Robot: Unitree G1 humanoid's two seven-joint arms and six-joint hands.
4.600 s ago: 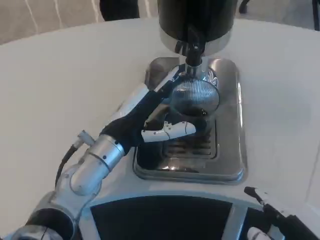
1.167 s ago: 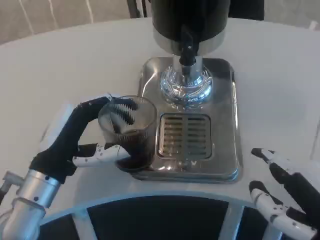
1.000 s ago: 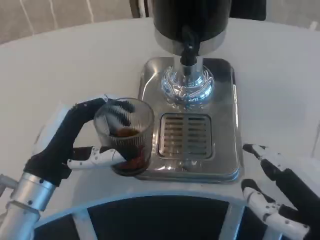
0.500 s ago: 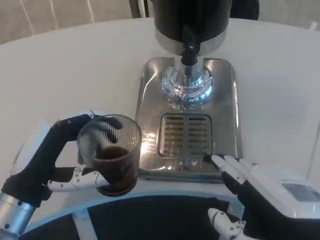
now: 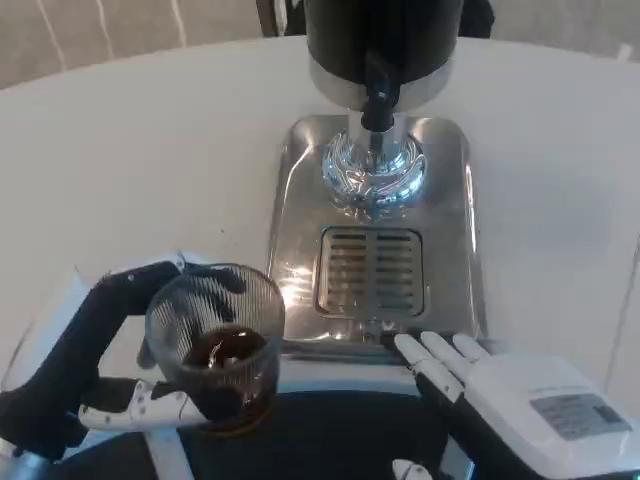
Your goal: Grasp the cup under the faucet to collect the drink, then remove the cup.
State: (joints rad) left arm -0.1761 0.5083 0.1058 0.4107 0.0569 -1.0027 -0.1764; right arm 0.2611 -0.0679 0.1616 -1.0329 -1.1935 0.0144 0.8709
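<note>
Ribbed glass cup (image 5: pixel 215 345) w/ dark drink inside is gripped by the left hand (image 5: pixel 95 365), off the steel drip tray (image 5: pixel 285 240) and well clear of the faucet (image 5: pixel 375 95), near the tabletop's (image 5: pixel 150 170) front edge. Right hand (image 5: pixel 500 400) lies empty, fingers extended, tips at the tray's front rim. Looks basically done — collected, removed; prob just set-down left.

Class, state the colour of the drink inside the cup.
Dark brown, seen in the head view inside the ribbed clear cup.

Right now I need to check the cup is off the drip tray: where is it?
In the head view the cup is at lower left, held in the left hand, left of the steel drip tray near the table's front edge.
</note>
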